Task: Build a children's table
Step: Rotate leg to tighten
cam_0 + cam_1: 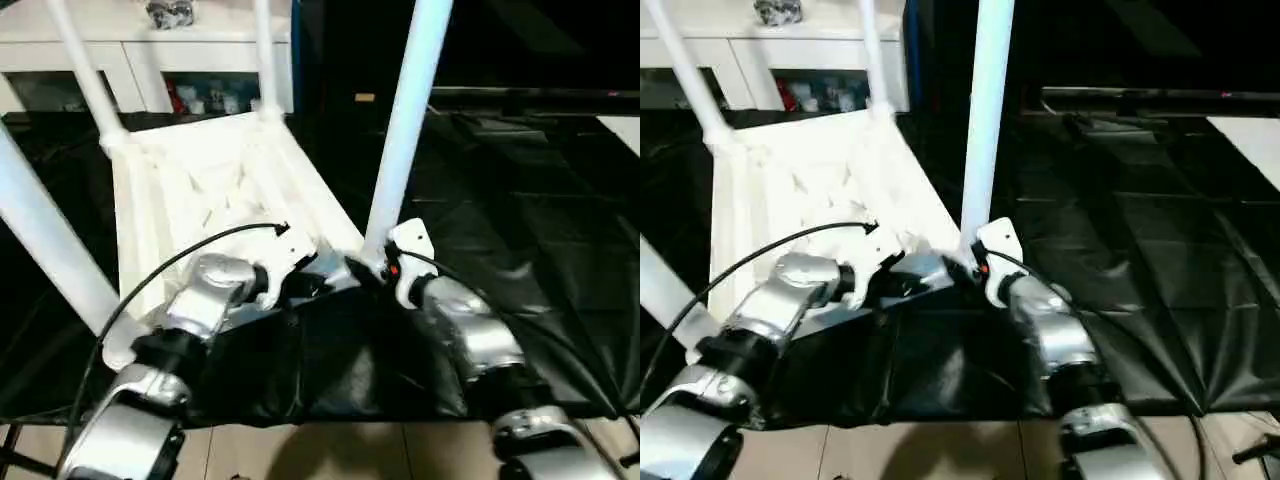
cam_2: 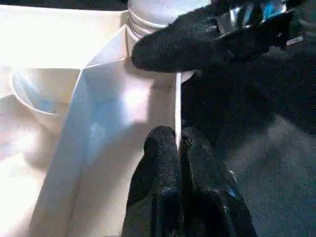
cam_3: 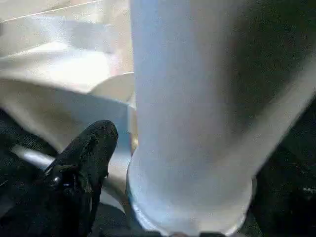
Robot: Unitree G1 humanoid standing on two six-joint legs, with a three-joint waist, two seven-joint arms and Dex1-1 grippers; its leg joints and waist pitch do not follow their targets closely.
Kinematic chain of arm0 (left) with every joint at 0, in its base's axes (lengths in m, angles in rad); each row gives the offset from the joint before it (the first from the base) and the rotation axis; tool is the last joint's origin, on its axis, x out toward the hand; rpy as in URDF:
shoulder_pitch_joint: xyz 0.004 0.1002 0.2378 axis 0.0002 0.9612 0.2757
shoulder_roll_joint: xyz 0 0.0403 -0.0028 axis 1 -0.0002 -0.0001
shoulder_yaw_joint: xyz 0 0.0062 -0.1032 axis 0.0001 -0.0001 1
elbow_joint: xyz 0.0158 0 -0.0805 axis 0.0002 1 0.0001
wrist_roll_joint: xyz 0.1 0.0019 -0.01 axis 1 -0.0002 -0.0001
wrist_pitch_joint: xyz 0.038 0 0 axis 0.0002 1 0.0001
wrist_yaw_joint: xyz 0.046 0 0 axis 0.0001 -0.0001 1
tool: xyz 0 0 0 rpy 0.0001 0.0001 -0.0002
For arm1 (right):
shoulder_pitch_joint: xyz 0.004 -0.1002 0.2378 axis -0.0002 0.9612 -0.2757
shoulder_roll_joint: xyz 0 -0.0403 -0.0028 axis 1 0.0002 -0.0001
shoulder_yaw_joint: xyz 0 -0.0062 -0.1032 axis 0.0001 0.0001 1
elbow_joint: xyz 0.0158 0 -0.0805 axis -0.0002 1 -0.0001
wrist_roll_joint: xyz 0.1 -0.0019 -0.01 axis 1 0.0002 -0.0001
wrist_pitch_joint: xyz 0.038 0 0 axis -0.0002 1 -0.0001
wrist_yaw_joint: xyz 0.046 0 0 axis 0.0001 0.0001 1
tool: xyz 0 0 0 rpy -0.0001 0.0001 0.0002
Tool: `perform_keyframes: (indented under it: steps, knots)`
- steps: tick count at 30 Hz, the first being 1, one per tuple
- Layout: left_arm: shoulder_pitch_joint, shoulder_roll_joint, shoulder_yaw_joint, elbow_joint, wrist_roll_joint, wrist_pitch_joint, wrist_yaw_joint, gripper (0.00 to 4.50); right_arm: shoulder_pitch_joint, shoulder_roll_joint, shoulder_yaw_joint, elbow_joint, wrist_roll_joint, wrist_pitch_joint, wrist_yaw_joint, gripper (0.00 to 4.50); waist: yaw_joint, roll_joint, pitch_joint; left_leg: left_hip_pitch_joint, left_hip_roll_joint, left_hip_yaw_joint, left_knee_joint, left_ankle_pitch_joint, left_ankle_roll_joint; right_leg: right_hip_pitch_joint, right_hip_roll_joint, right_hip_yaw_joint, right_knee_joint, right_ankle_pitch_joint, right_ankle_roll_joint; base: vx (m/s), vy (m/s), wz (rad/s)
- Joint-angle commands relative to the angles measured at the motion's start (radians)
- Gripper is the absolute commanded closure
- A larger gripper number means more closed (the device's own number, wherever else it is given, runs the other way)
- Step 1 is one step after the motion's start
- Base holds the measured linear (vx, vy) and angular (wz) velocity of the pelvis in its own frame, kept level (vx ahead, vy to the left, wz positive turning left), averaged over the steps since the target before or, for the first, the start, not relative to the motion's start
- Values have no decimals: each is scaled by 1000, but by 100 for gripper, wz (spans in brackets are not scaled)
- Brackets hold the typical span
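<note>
Tabletop [image 1: 215, 190] lies upside down, ribbed underside up, at centre-left of the head frames, on black sheeting [image 1: 520, 210] spread over a work table. Four white legs stand up from its corner sockets: one at upper left [image 1: 85, 75], one at upper centre [image 1: 265, 55], a thick near one [image 1: 408, 120] right of centre, and one cut off by the left edge [image 1: 45, 235]. Left gripper [image 2: 178, 148] sits on the tabletop's near rim; in its wrist view the thin rim wall runs between the two black fingers, jaws narrow and pinching it. Right gripper [image 1: 375, 268] is at the base of the near leg, right at the corner socket; one black finger [image 3: 84, 163] lies just beside the leg's collar, the other is hidden; the jaws are open, though I cannot tell how far or whether they are moving. White cabinet [image 1: 150, 50] stands in the upper left of the frame behind the tabletop.
</note>
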Motion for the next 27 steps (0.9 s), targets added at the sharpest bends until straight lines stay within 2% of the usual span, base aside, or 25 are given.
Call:
perform_keyframes:
  steps: [1, 5, 6, 8, 13, 15, 18, 19, 26, 27]
  knots:
    - [22, -26, -31, -9, -55, -43, -73, 450, 5, 9, 61, -21, 13, 9, 89, 59, 5, -12, -55, -10, 30, -8, -54, -137, 89, 52, -77, 62, -80, -183, -187, 0, 0, 0]
    - [26, 9, -32, -25, -84, -50, -176, 450, 30, -65, 105, -69, 26, 6, 264, 59, 12, -14, -54, -9, 33, -7, -54, -133, 93, 52, -76, 60, -79, -189, -188, 0, 0, 0]
    - [24, 31, -36, -24, -86, -61, -220, 450, 42, -104, 129, -92, 36, 4, 365, 59, 19, -16, -54, -8, 34, -6, -54, -137, 94, 53, -77, 60, -79, -197, -184, 0, 0, 0]
    - [22, 49, -35, -25, -98, -65, -271, 450, 50, -136, 151, -113, 48, 12, 448, 59, 29, -16, -54, -6, 36, -5, -53, -141, 95, 50, -77, 60, -79, -214, -179, 0, 0, 0]
    - [24, 87, -47, -35, -115, -61, -370, 450, 55, -175, 181, -144, 75, 40, 576, 104, 38, -16, -54, -6, 38, -6, -55, -139, 87, 49, -78, 60, -79, -219, -181, 0, 0, 0]
    - [25, 90, -48, -37, -117, -59, -381, 450, 54, -177, 182, -146, 79, 44, 585, 135, 40, -16, -55, -7, 38, -6, -54, -137, 86, 49, -79, 60, -77, -212, -184, 0, 0, 0]
    - [22, 96, -50, -34, -120, -53, -405, 450, 52, -188, 195, -163, 97, 77, 638, 142, 42, -16, -55, -7, 38, -6, -54, -131, 83, 49, -78, 59, -77, -211, -185, 0, 0, 0]
    - [21, 96, -50, -33, -120, -53, -408, 450, 52, -190, 198, -164, 97, 80, 647, 158, 43, -15, -55, -7, 37, -6, -54, -129, 82, 50, -78, 59, -76, -208, -185, 0, 0, 0]
    - [15, 98, -47, -18, -107, -55, -394, 450, 63, -184, 199, -172, 98, 98, 654, 178, 47, -14, -57, -7, 37, -6, -53, -123, 76, 49, -78, 59, -76, -202, -184, 0, 0, 0]
    - [11, 88, -36, -3, -96, -61, -347, 450, 70, -162, 181, -160, 88, 83, 588, 178, 47, -13, -57, -7, 38, -7, -53, -124, 73, 49, -79, 59, -76, -203, -183, 0, 0, 0]
